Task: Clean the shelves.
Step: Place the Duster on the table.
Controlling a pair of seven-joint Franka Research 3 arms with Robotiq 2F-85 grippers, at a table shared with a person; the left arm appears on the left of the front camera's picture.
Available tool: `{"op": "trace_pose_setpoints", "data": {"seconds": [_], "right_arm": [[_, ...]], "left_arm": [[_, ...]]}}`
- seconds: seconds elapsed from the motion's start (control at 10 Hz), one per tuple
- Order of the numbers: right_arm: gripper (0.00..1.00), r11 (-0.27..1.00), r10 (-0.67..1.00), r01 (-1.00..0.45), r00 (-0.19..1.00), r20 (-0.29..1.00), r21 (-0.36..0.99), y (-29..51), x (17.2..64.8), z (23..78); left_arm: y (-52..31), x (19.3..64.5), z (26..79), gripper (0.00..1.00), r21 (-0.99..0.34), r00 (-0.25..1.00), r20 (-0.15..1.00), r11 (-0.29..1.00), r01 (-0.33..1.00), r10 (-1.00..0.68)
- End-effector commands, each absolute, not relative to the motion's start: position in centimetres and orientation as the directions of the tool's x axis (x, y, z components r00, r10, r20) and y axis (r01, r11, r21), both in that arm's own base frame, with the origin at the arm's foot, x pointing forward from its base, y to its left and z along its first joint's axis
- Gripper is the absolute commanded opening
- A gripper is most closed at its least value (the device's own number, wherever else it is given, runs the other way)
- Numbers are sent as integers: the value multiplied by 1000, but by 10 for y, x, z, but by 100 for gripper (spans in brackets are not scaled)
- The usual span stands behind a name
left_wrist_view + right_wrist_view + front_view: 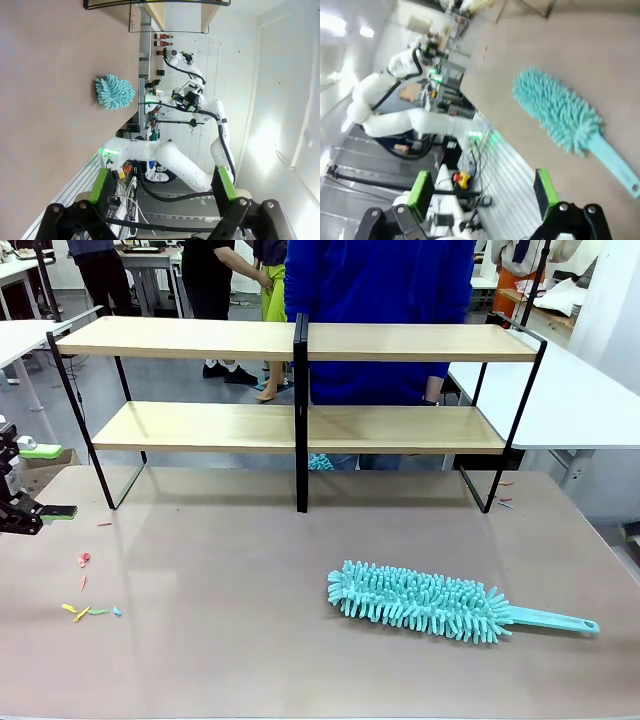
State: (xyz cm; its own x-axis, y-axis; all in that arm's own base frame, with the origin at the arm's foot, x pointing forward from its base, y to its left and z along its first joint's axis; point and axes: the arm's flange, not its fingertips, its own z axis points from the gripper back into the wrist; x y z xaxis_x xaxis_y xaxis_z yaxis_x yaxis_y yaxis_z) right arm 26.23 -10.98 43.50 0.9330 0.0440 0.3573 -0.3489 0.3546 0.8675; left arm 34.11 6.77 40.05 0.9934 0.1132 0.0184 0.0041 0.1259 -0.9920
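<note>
At the far side of the grey table stand the shelves, a person in blue behind them; on the table's near right lies a teal duster, flat, handle pointing right, free of any grip; the left gripper hangs at the left edge, off the tabletop, fingers pointing right, jaws released and empty; the right gripper hovers clear of the duster, its green pads spread wide, grasping nothing.

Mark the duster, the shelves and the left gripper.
duster [420, 602]: front view, fluffy teal head.
shelves [200, 425]: front view, lower wooden board.
left gripper [162, 187]: left wrist view, midway between its green-padded fingertips.
</note>
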Motion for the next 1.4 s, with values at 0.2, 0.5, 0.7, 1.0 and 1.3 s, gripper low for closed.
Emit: {"op": "trace_pose_setpoints", "data": {"seconds": [0.2,0.5,0.7,1.0,1.3], "right_arm": [[100,364,3,-409,899,438,837,-115,263,450],[100,364,3,-409,899,438,837,-115,263,450],[100,364,3,-409,899,438,837,-115,263,450],[100,364,3,-409,899,438,837,-115,263,450],[100,364,3,-409,899,438,837,-115,263,450]], "left_arm": [[66,337,401,100,-993,994,43,118,30,103],[66,337,401,100,-993,994,43,118,30,103],[66,337,401,100,-993,994,43,118,30,103],[66,337,401,100,-993,994,43,118,30,103],[66,337,401,100,-993,994,43,118,30,103]]}}
